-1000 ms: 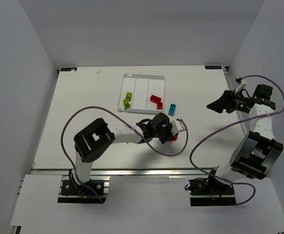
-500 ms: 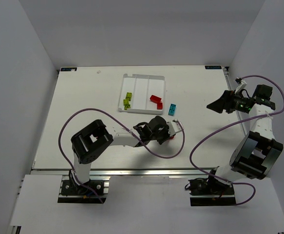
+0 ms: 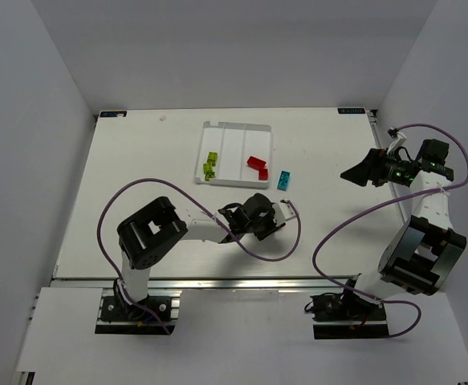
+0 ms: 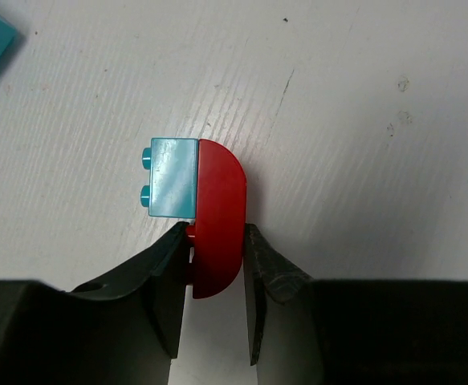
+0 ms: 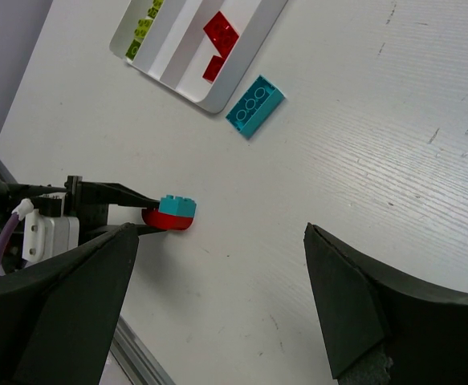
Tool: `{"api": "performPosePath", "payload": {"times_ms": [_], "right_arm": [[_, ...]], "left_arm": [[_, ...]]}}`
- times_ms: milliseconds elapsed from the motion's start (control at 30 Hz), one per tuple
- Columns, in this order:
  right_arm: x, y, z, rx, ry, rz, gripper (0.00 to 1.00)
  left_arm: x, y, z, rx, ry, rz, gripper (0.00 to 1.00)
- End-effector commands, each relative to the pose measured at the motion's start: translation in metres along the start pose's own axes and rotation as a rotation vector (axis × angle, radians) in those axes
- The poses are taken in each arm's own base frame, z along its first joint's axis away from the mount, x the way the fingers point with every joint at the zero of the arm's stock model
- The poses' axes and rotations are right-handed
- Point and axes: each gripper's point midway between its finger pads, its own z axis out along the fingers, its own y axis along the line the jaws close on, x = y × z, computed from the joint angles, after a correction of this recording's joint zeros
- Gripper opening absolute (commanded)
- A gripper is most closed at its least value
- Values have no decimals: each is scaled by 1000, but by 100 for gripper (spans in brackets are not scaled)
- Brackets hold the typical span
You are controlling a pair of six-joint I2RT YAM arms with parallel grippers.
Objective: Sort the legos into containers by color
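My left gripper [image 3: 267, 221] [image 4: 216, 241] is shut on a red rounded brick [image 4: 217, 216], low over the table. A small cyan brick [image 4: 172, 176] is stuck to the red one's side. The pair also shows in the right wrist view [image 5: 171, 215]. From above the gripper hides it. A loose cyan brick [image 3: 284, 180] [image 5: 255, 106] lies on the table just right of the white three-compartment tray [image 3: 235, 128] [image 5: 254, 44]. The tray holds yellow-green bricks [image 3: 210, 165] in its left compartment and red bricks [image 3: 257, 166] in its right one. My right gripper [image 3: 358, 172] [image 5: 221, 241] is open and empty, raised at the right.
The left arm's purple cable [image 3: 129, 192] loops over the table left of and below the left gripper. The right arm's cable [image 3: 338, 233] arcs across the right side. The table's near edge rail [image 3: 217, 281] lies close below the left gripper.
My left gripper has shifted slightly left and turned over the red brick, which showed from above a second ago and is now hidden under it. The right arm has not moved.
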Motion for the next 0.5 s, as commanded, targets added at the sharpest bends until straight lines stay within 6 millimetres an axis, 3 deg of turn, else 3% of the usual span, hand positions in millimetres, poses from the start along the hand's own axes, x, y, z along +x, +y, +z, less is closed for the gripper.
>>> {"api": "performPosePath", "payload": {"times_ms": [0, 133, 233, 300, 400, 467], "right_arm": [[0, -2, 1, -4, -9, -4, 89], [1, 0, 2, -9, -6, -8, 89], [1, 8, 2, -49, -6, -28, 89], [4, 16, 5, -103, 6, -66, 89], [9, 27, 9, -165, 51, -102, 89], [22, 35, 18, -208, 107, -80, 89]], "left_arm": [[-3, 0, -4, -3, 2, -6, 39], [-7, -1, -5, 1, -6, -11, 16], [-18, 0, -14, 6, -28, -7, 7], [-34, 1, -28, 15, -66, 17, 5], [-43, -1, -48, 56, -84, 61, 3], [-49, -4, -71, 76, -109, 111, 2]]}}
